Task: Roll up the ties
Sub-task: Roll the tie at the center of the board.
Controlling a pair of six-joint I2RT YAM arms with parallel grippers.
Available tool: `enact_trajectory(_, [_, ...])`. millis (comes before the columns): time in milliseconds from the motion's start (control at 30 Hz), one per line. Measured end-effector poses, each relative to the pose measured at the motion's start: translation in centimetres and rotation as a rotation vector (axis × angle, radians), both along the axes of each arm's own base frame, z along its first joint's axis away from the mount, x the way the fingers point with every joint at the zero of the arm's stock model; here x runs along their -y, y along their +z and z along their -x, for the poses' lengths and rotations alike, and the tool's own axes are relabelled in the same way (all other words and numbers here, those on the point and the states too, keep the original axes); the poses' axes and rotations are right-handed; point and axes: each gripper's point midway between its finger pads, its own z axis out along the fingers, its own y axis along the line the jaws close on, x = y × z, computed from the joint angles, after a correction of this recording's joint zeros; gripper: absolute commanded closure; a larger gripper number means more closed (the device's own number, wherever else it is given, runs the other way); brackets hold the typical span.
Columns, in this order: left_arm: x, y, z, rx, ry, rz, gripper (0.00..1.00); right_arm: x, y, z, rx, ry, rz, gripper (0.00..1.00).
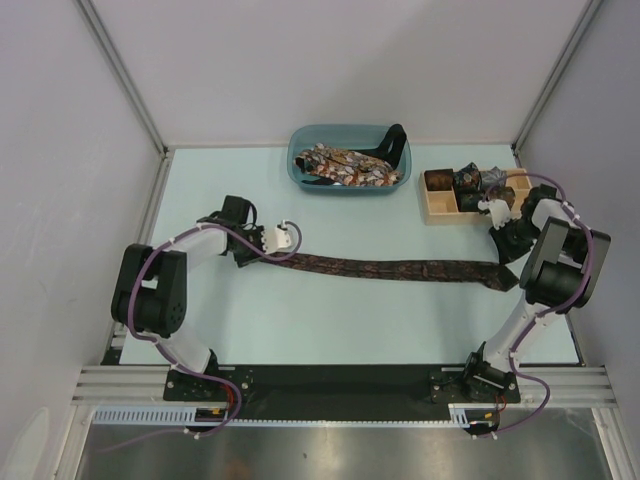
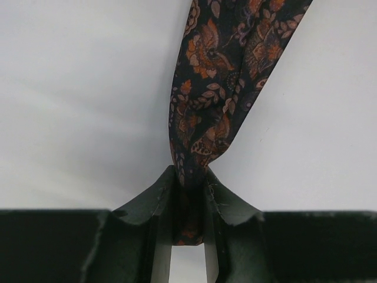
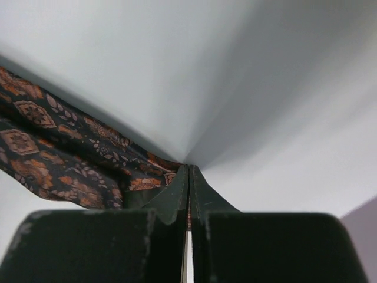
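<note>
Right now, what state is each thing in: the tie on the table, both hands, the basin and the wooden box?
tie: unrolled, stretched flat between the two hands.
left hand: shut on one end of the tie.
right hand: shut, pinching the tie's other end.
basin: holds a heap of loose ties.
wooden box: some compartments hold rolled ties.

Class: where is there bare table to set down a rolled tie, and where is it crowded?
Bare: the wide strip between the stretched tie and the arm bases; the far-left corner beside the blue basin. Crowded: far right, around the wooden box.
</note>
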Motion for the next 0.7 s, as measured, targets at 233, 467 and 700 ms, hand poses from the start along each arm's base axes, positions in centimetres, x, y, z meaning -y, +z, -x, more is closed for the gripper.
enact_trajectory(233, [1.9,0.8,-0.3,0.002,-0.022,0.044,0.75,3.5,1.6,-5.1,0.108,0.003,0.107,1.0])
enact_trajectory(467, [3.2,1.0,0.0,0.003,-0.062,0.052,0.72,3.7,1.4,-6.3,0.132,0.09,0.196,0.61])
enact_trajectory(700, [3.0,1.0,-0.1,0.013,-0.092,0.05,0.42,3.2,2.0,-5.0,0.097,0.115,0.229,0.35])
